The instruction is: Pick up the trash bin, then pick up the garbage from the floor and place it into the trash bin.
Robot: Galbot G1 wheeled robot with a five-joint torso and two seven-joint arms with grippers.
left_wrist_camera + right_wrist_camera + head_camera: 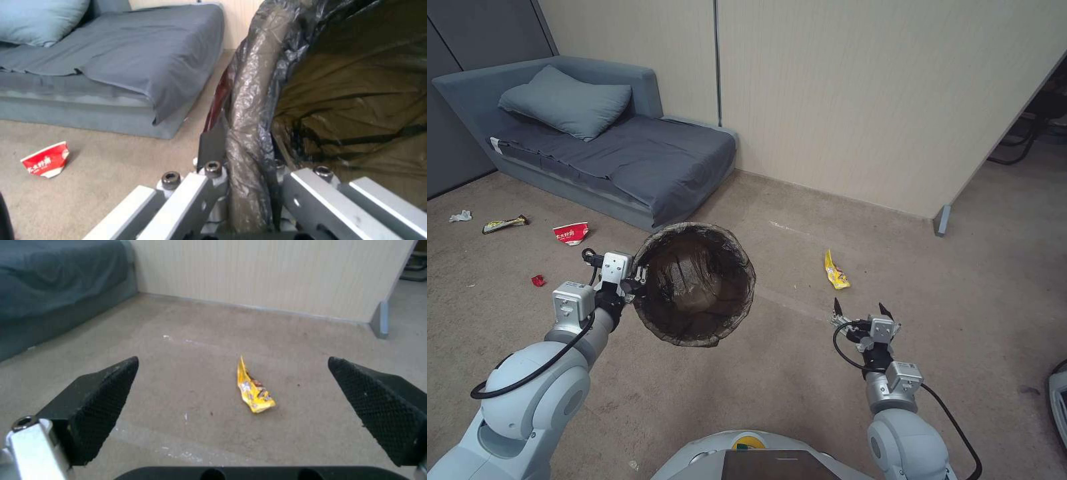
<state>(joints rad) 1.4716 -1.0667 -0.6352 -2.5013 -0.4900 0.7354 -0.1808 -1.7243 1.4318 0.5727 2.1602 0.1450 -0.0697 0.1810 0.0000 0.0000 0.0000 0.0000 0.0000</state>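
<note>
Dark round plastic trash bin [694,283] hangs clamped by left end effector [637,273]; right end effector [859,311], spread, faces yellow wrapper [836,270] on carpet floor [787,373].

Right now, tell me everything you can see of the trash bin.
The trash bin is a small round bucket lined with a thin, crinkled dark brown-black plastic bag folded over its rim. It is held off the floor, tilted so its open mouth faces the head camera, and looks empty. The left gripper is clamped on its rim, one finger inside and one outside. The blue sofa lies beyond it.
</note>
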